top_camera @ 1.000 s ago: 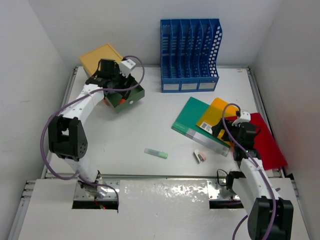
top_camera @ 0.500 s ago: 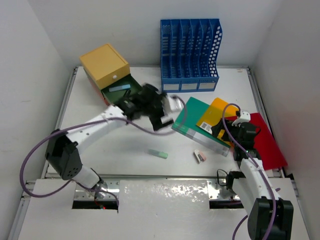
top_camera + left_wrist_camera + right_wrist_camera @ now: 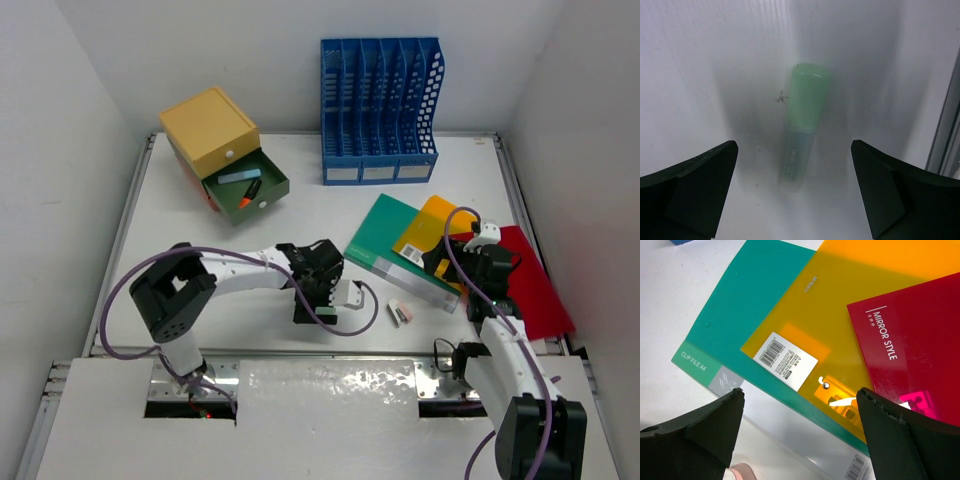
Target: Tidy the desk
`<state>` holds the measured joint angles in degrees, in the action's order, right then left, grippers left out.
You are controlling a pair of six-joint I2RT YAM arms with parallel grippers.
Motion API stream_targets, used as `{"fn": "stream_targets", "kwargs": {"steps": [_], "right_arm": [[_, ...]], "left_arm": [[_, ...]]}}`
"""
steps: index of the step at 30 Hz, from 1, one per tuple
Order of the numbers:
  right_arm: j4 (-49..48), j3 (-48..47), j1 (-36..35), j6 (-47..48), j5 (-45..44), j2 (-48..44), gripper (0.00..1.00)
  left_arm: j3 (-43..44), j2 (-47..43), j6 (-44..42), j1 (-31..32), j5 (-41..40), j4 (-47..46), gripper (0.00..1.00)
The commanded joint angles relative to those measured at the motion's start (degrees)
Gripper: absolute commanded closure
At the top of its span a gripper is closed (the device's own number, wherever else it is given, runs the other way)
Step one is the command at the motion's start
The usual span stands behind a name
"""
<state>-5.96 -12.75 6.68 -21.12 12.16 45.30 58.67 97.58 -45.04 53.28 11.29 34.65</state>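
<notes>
Wide-open left tool (image 3: 794, 145) low over the worktop (image 3: 200, 250), green highlighter (image 3: 802, 117) straight below.

Highlighter flat on the white worktop, midway between the two dark fingers (image 3: 700, 185) and touching neither, capped end pointing away from the tool. Near the worktop's front middle, with a small pink-and-white stapler (image 3: 400, 313) just to the right. Right tool (image 3: 799, 395) likewise spread open, gripping nothing, poised over the overlapping green folder (image 3: 740, 305), orange folder (image 3: 865, 300) and red folder (image 3: 920, 340) on the worktop's right side. Blue file rack (image 3: 380, 110) at the back edge; drawer box (image 3: 215, 140) at back left, green drawer pulled out.
</notes>
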Motion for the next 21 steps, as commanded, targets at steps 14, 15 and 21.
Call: {"fn": "stream_targets", "kwargs": {"steps": [14, 15, 21], "right_arm": [[-2.13, 0.19, 0.27, 0.82, -0.03, -0.91, 0.09], [-2.22, 0.36, 0.27, 0.82, -0.03, -1.00, 0.09], [-2.74, 0.53, 0.27, 0.56, 0.23, -0.83, 0.09]], "left_arm": [[-0.33, -1.41, 4.33, -5.54, -0.39, -7.41, 1.00], [0.73, -2.82, 6.08, -9.55, 0.04, -7.06, 1.00], [12.94, -13.19, 14.16, -25.73, -0.90, -6.16, 1.00]]}}
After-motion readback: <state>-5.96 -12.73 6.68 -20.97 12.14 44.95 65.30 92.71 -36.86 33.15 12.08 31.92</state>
